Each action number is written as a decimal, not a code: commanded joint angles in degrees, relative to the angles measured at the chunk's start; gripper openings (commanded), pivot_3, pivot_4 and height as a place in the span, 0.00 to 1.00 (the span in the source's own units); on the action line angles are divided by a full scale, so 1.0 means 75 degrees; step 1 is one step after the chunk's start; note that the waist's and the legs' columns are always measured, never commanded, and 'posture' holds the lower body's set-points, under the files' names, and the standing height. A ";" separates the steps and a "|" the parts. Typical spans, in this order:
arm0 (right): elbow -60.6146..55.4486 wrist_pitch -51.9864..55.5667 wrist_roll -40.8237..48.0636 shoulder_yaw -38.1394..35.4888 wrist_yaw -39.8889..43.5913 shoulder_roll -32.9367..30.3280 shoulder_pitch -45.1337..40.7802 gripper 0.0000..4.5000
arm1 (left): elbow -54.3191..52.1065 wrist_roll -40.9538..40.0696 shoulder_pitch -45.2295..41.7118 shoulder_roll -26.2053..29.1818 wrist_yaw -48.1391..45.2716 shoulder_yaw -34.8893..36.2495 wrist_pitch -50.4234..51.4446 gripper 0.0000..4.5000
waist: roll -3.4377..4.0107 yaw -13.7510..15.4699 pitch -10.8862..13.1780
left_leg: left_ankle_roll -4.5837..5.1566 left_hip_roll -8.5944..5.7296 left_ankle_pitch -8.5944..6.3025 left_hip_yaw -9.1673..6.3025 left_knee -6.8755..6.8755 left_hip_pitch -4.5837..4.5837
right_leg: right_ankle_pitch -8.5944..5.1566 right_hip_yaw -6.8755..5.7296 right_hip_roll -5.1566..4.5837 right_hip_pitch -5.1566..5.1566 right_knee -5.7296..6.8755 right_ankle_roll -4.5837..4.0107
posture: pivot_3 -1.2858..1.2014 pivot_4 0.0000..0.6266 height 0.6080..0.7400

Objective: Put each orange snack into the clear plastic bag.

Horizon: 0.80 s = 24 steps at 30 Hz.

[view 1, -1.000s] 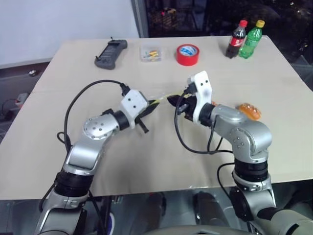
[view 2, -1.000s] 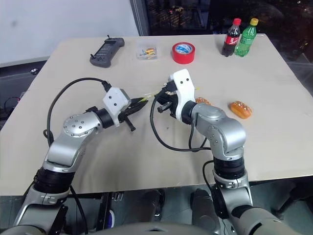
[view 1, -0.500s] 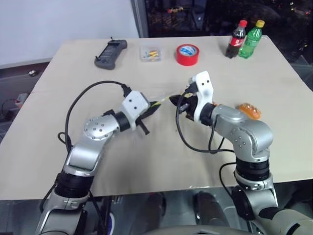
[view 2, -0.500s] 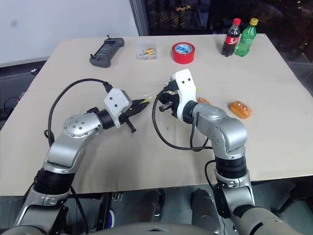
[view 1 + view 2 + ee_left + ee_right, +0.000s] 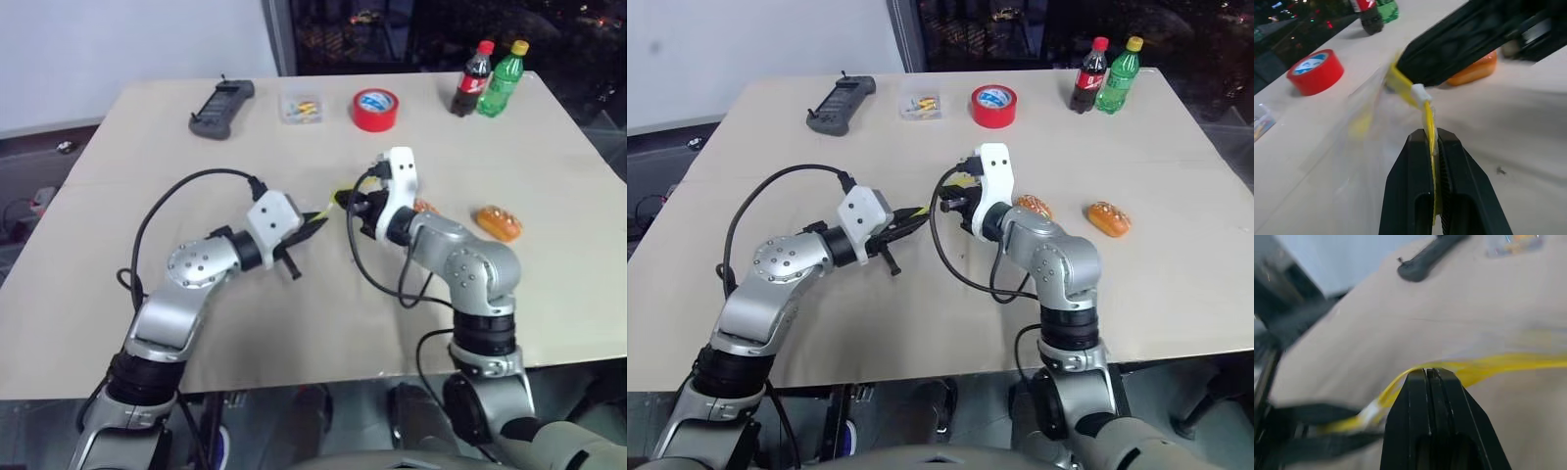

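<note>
Both arms reach in over the middle of the table, grippers roughly level and pointing at each other. Left gripper jaws clamped on the yellow seal strip of the bag; right gripper jaws pressed together on the same strip, just beside the left one, so the bag hangs between them above the tabletop. Left wrist view shows the strip pinched between the black fingers, its white slider, the clear film spreading off to one side, and the right gripper's dark fingers gripping the strip beyond. Right wrist view shows the yellow strip bending across the closed fingertips, blurred at both ends. Head views barely show the film, only a bit of yellow between the grippers. One snack lies on the table just behind the right forearm, partly hidden by it; the other snack lies further right, in the open. Along the far edge: remote, small clear box, red tape, cola bottle, green bottle.
</note>
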 commanded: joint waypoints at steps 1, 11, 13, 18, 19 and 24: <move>0.0649 -0.0459 0.0202 -0.0610 -0.0672 0.0606 -0.0262 0.02 | -0.0356 -0.0055 0.0023 0.0061 -0.0093 0.0088 -0.0199 0.00 | 0.0001 0.0028 0.0001 | 0.0000 -0.0003 0.0000 -0.0001 0.0000 -0.0001 | 0.0000 -0.0001 -0.0002 0.0000 -0.0001 0.0000 | 0.52 0.24 1.00; -0.0064 -0.0338 0.1407 0.0034 0.0391 0.0242 0.0283 0.02 | -0.0260 -0.0176 0.0235 0.0213 -0.0346 0.0308 -0.0397 0.00 | 0.0013 -0.0091 0.0008 | 0.0001 0.0010 -0.0001 0.0007 -0.0005 -0.0002 | -0.0001 0.0010 0.0008 -0.0011 0.0005 -0.0002 | 0.52 0.24 1.00; -0.0157 -0.0345 0.1451 0.0050 0.0326 0.0090 0.0346 0.02 | -0.0175 -0.0242 0.0191 0.0208 -0.0326 0.0382 -0.0300 0.00 | 0.0013 -0.0043 0.0008 | 0.0002 0.0006 -0.0001 0.0006 0.0000 -0.0001 | 0.0000 0.0010 0.0006 -0.0008 0.0006 -0.0001 | 0.52 0.24 1.00; -0.1400 -0.0568 0.1129 0.0856 0.1003 -0.1388 0.1029 0.02 | -0.0041 -0.0372 0.0054 0.0157 -0.0264 0.0532 -0.0102 0.00 | 0.0014 0.0017 0.0008 | 0.0002 0.0004 -0.0001 -0.0002 0.0002 -0.0005 | -0.0001 0.0000 0.0006 -0.0007 0.0005 -0.0001 | 0.52 0.24 1.00; -0.1707 -0.0869 0.0946 0.1145 0.1311 -0.1825 0.1136 0.02 | -0.0024 -0.0378 0.0056 0.0162 -0.0274 0.0546 -0.0096 0.00 | 0.0014 0.0018 0.0008 | 0.0003 0.0001 -0.0001 -0.0001 0.0002 -0.0006 | -0.0001 0.0000 0.0003 -0.0005 0.0001 0.0000 | 0.52 0.24 1.00; -0.2564 -0.2226 -0.0075 0.2000 0.1920 -0.3299 0.1421 0.30 | 0.0067 -0.0437 0.0049 0.0188 -0.0352 0.0571 -0.0109 0.00 | 0.0015 -0.0051 0.0009 | 0.0003 0.0005 -0.0002 0.0009 0.0003 0.0001 | -0.0001 0.0001 0.0008 -0.0001 -0.0003 0.0002 | 0.52 0.24 1.00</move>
